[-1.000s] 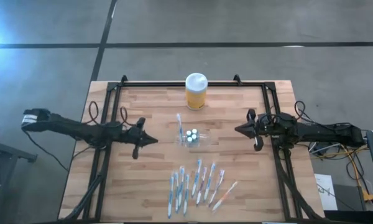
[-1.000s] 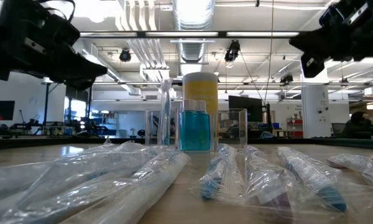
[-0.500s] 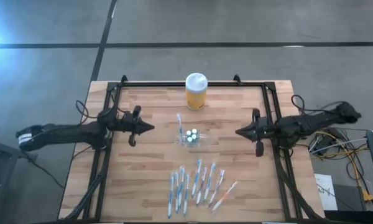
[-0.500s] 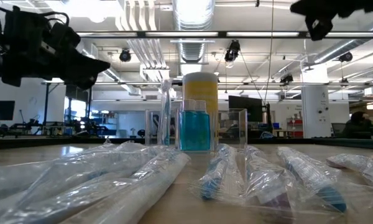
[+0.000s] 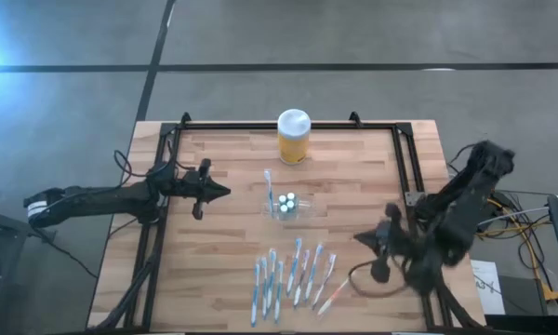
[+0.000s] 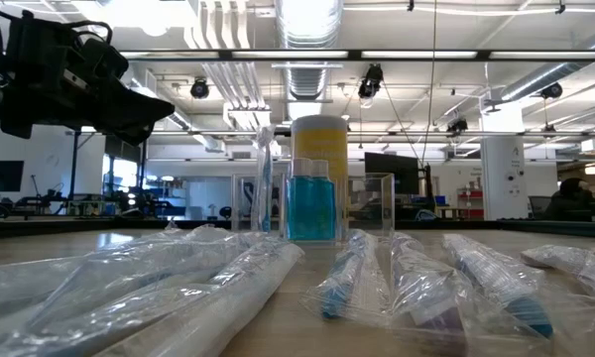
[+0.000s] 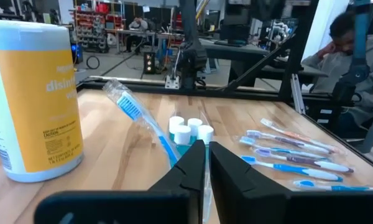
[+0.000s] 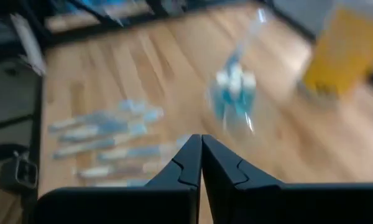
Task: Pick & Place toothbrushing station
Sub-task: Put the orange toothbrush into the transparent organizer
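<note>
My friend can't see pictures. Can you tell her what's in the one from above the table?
A small see-through plastic holder with a blue toothbrush stands mid-table on the wooden table, a yellow jar with a white lid behind it and wrapped toothbrushes in front. The left gripper points at the holder; the right gripper hangs by the wrapped toothbrushes.

Clear glossy plastic toothbrushing station [image 5: 285,207], matt wood-plank table [image 5: 223,242]
</note>
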Controlling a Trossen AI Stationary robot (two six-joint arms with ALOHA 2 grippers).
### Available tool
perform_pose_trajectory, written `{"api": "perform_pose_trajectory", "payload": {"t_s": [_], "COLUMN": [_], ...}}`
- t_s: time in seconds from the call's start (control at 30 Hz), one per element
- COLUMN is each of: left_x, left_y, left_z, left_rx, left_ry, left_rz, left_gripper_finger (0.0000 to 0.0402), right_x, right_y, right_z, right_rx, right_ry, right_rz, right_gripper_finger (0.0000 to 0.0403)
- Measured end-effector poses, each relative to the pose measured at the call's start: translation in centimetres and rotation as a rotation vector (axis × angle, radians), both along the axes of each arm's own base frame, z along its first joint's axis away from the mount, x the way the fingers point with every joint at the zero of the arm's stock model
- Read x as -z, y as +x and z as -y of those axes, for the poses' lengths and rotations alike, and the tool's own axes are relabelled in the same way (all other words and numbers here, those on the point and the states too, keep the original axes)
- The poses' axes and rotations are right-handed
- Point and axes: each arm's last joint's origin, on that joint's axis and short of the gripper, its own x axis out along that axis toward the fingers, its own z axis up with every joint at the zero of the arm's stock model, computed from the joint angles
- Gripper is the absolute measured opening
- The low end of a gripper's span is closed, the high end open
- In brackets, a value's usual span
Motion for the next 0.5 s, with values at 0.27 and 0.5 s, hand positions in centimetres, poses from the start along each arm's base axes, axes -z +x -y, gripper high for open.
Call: {"api": "perform_pose_trajectory", "payload": {"t_s": [0.27, 0.5], "left_x": [0.0, -0.2], "left_y": [0.0, 0.1], "left_z": [0.0, 0.0], "left_rx": [-0.001, 0.005], "left_ry": [0.016, -0.016], "left_rz": [0.002, 0.002], "left_gripper_finger": [0.0022, 0.0023], "right_x": [1.3, 2.2], "right_y": [1.3, 2.7], "right_z": [-7.0, -11.8], "right_rx": [0.341, 0.421], "right_ry": [0.106, 0.27], "right_rz": [-0.422, -0.379], "right_gripper_finger": [0.0008, 0.0008]}}
